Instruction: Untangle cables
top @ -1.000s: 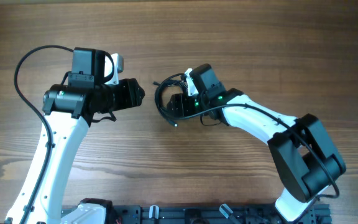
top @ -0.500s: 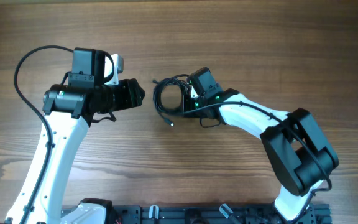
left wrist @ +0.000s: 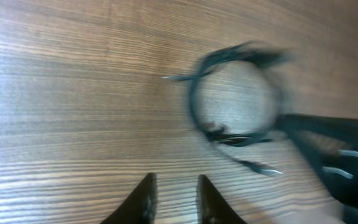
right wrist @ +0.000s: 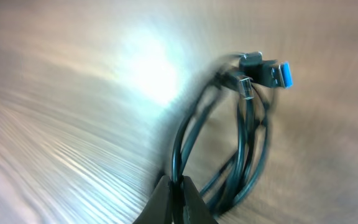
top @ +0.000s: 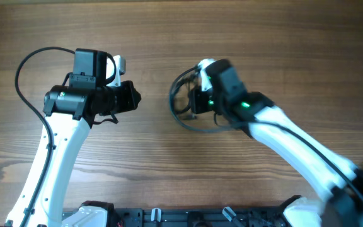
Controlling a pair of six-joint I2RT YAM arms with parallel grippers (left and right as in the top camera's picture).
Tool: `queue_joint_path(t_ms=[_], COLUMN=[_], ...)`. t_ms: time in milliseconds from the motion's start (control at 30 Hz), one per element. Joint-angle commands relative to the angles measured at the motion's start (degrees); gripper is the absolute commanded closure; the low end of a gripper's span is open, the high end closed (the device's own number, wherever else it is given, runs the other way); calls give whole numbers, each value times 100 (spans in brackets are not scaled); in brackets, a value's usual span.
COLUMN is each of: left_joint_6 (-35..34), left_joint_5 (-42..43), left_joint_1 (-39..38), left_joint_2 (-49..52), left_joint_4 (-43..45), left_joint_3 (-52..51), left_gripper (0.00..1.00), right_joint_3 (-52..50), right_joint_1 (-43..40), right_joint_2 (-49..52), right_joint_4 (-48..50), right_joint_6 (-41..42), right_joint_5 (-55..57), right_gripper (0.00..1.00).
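Right claw (right wrist: pixel 176 198) — black fingertips pinched together on a couple of strands of the thin dark green-black cables (right wrist: pixel 229 143), low on the coil. From the pinch the bundle runs out as one overlapping loop w/ a blue-tongued USB plug (right wrist: pixel 277 73) and a smaller silver plug (right wrist: pixel 245 86) at the far end. Seen from overhead, the coil hangs around that claw's left side, near mid-table. Left claw (left wrist: pixel 174 198) has its fingers a narrow gap apart, nothing btwn them, apart from the coil.

Progress, my read: barely begun — loops not yet pulled apart, no strand lying separate, so all the separating is left.

Surface: brown wood-grain table (top: pixel 169 38), glare patch in the right wrist view. Room beyond the table isn't shown.
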Motion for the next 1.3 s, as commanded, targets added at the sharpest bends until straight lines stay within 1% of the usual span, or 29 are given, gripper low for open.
queue_joint_path(t_ms=[0, 100, 233, 267, 300, 333, 367, 433, 500, 567, 700, 967, 1000, 1033, 1067, 1100, 1167, 1233, 1267], left_joint_6=[17, 20, 20, 22, 44, 42, 42, 42, 37, 35, 35, 35, 35, 35, 37, 37, 37, 37, 35], left_joint_5=[671, 1032, 1110, 1108, 1104, 1104, 1102, 1003, 833, 721, 717, 719, 717, 717, 717, 717, 664, 435, 188], left_joint_1=[-39, -186, -597, -697, -846, -962, -1038, -1147, -1193, -1193, -1193, -1193, -1193, -1193, -1193, -1193, -1193, -1191, -1191], left_joint_2=[11, 11, 11, 11, 11, 11, 13, 24, 79, 190, 442, 761, 761, 761, 761, 761, 761, 761, 761], left_joint_4=[2, 98, 450, 529, 647, 752, 822, 925, 999, 1038, 1106, 1233, 1274, 1296, 1314, 1314, 1314, 1292, 1235], left_joint_3=[90, 87, 90, 87, 87, 87, 87, 87, 87, 87, 87, 90, 87, 87, 90, 87, 87, 90, 90], left_gripper=[96, 96, 95, 82, 58, 36, 28, 24, 26, 35, 44, 45, 51, 66, 93, 96, 96, 96, 96], right_joint_3=[76, 76, 76, 76, 76, 76, 76, 76, 76, 76, 76, 76, 76, 76, 76, 76, 76, 76, 76], right_joint_1=[-9, -9, -9, -9, -9, -9, -9, -9, -9, -9, -9, -9, -9, -9, -9, -11, -11, -11, -11], right_joint_2=[-850, -1255, -1399, -1399, -1399, -1399, -1399, -1403, -1440, -1513, -1657, -1880, -1908, -1932, -1963, -1987, -2026, -2037, -2035], right_joint_4=[33, 92, 133, 149, 173, 208, 264, 391, 533, 697, 752, 754, 754, 754, 754, 752, 708, 511, 256], right_joint_6=[-179, -173, -173, -175, -173, -175, -175, -173, -173, -164, -153, -92, -94, -96, -101, -111, -107, -109, -105], right_joint_5=[455, 444, 304, 199, 127, 59, -46, -308, -625, -898, -822, -737, -737, -734, -734, -723, -570, -90, 437], right_gripper=[96, 96, 96, 96, 96, 96, 96, 96, 96, 96, 96, 96, 96, 96, 96, 96, 96, 96, 96])
